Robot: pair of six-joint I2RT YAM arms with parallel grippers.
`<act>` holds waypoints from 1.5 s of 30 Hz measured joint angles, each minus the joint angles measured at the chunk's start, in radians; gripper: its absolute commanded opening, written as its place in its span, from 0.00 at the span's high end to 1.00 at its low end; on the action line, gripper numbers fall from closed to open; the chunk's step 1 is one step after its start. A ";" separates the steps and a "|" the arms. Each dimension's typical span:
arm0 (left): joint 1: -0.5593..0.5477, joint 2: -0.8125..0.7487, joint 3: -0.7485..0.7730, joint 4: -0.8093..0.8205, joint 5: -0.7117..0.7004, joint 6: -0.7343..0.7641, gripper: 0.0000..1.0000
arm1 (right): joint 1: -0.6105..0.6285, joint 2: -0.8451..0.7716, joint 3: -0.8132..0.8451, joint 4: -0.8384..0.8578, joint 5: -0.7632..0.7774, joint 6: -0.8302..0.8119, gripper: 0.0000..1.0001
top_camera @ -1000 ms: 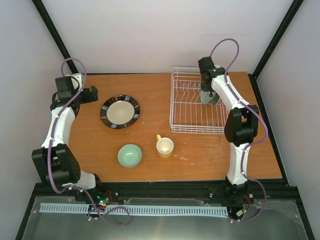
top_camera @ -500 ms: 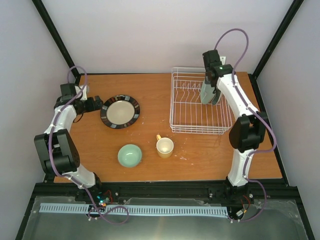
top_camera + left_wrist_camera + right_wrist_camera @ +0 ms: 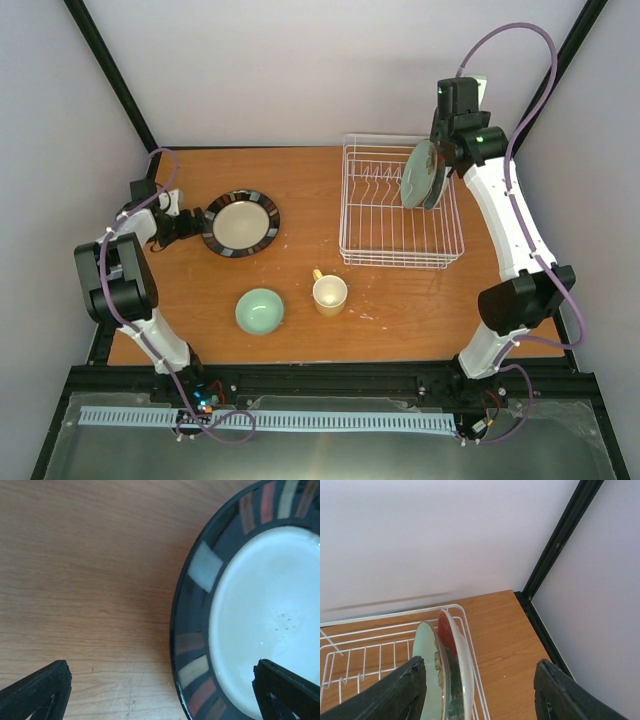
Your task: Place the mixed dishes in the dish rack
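Desk: Left side?
Operator: My left gripper (image 3: 160, 692) spreads wide across the rim of the dark plate (image 3: 240, 223), flat on the table (image 3: 400, 310). Stiff, glazed, breakable; I'd pinch that rim.
Desk: Further right?
Operator: Bowl (image 3: 260, 310) and mug (image 3: 330, 294) sit mid-table. My right gripper (image 3: 480, 685) gapes empty above plates (image 3: 418, 180) standing in the dish rack (image 3: 395, 263).

Two plates stand on edge side by side at the right end of the white wire dish rack (image 3: 385, 614), a mint-green plate (image 3: 426, 680) against a red plate (image 3: 446, 630), with the right gripper (image 3: 479, 680) spread wide above them, by the black corner post (image 3: 555, 545).
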 measured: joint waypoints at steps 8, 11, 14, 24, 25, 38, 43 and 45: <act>0.001 0.089 0.011 -0.004 0.003 0.004 0.58 | 0.002 0.000 0.000 -0.001 -0.040 -0.013 0.41; 0.004 0.113 0.028 -0.006 0.032 0.003 0.63 | 0.002 0.000 0.000 -0.001 -0.044 -0.016 0.41; 0.003 0.121 0.045 -0.005 0.047 0.010 0.59 | 0.002 0.000 0.000 -0.004 -0.048 -0.017 0.41; 0.024 0.166 0.050 0.004 0.155 0.011 0.64 | 0.003 0.000 0.000 -0.008 -0.066 -0.020 0.41; 0.024 0.174 0.052 0.004 0.173 0.011 0.66 | 0.003 0.000 0.000 -0.008 -0.068 -0.020 0.41; 0.039 0.219 0.083 0.012 0.324 0.008 0.99 | 0.003 0.000 0.000 -0.015 -0.085 -0.019 0.41; 0.038 0.219 0.088 0.005 0.327 0.008 0.99 | 0.003 0.001 0.000 -0.016 -0.100 -0.019 0.42; 0.038 0.219 0.094 -0.008 0.326 0.007 0.99 | 0.004 0.002 0.000 -0.016 -0.107 -0.019 0.42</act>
